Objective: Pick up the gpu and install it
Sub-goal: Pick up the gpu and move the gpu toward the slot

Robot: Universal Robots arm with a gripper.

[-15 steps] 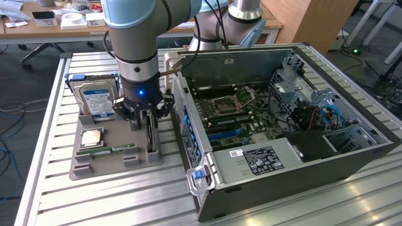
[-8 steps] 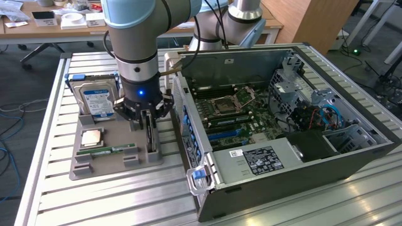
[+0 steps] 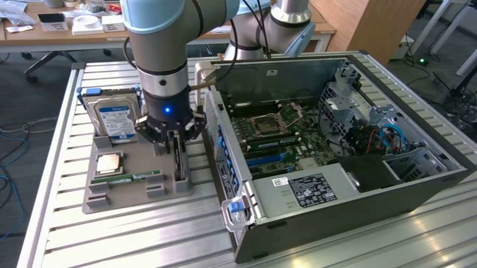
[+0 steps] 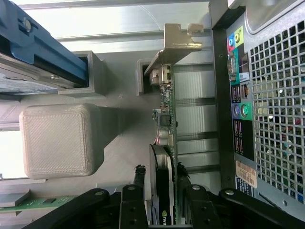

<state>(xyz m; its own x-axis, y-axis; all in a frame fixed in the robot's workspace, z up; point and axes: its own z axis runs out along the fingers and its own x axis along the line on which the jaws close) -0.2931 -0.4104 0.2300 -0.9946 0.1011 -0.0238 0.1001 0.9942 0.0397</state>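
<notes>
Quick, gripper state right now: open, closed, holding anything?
Gripper: part open around the gpu, not holding it yet, one finger beside each face; the card stands on edge in the gray holder.

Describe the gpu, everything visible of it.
The gpu is a thin green circuit card with a black cooler block on one face and a silver metal bracket at one end. It stands on edge in a slot of the grey holder tray, beside the open computer case. The gripper straddles its cooler end from above.
</notes>
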